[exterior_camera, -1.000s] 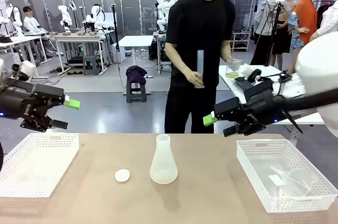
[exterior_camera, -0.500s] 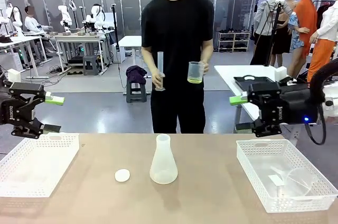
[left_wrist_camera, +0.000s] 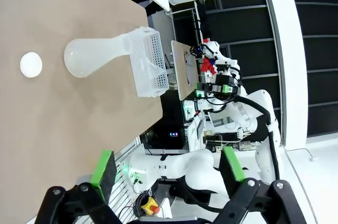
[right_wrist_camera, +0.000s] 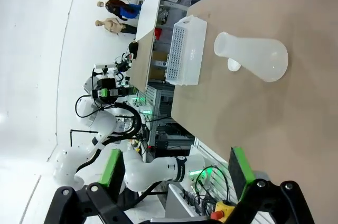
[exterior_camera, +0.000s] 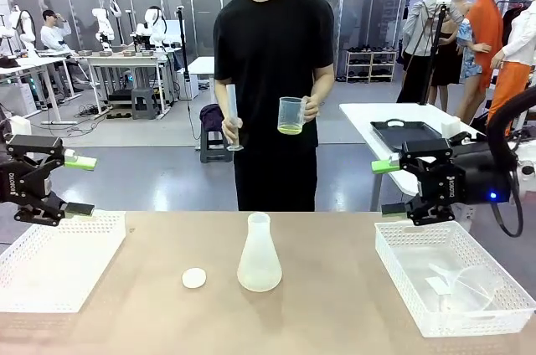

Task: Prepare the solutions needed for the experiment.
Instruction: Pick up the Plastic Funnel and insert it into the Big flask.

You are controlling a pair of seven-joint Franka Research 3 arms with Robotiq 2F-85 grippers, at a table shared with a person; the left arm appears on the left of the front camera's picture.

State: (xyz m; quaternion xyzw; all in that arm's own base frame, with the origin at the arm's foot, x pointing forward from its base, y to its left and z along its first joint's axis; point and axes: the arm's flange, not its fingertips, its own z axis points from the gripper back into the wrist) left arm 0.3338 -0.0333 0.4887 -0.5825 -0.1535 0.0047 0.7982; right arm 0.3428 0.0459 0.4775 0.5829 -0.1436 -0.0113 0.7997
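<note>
Farther back, beyond flask [exterior_camera: 259,256] and cap [exterior_camera: 194,278], person [exterior_camera: 272,54] holds seemingly yellow-green solutions [exterior_camera: 290,129].

The solutions [exterior_camera: 290,129]: shallow layer of clear, pale yellow-green liq. at the btm of a translucent beaker [exterior_camera: 291,110], level w/ the beaker upright, held up approx. waist-high in a person's hand [exterior_camera: 311,108] beyond the far edge of the worktop [exterior_camera: 335,305], well above it.

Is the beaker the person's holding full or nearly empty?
Nearly empty: the clear beaker holds only a shallow layer of yellow-green liquid at its bottom; above that its walls show through clear.
</note>
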